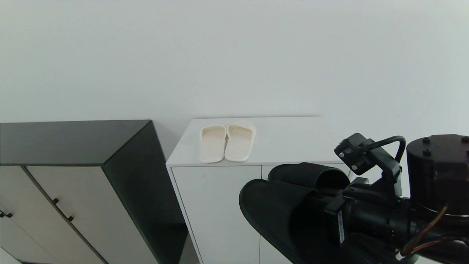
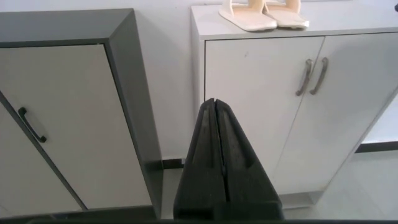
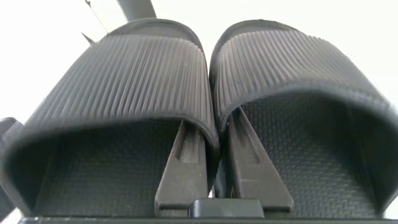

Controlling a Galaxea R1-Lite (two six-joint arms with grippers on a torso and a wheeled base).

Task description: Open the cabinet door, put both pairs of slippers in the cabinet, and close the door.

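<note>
Currently the right gripper (image 3: 212,134) is clamping the black slippers (image 1: 282,205); the left gripper (image 2: 215,109), fingers together, is facing the closed cabinet (image 1: 216,205). A door handle (image 2: 303,78) probably needs pulling next.

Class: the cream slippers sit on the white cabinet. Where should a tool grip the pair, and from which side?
Pinch the touching inner sides of the cream slippers together, one finger in each, coming from the front. They lie side by side, heels seemingly toward the front edge of the white cabinet.
</note>
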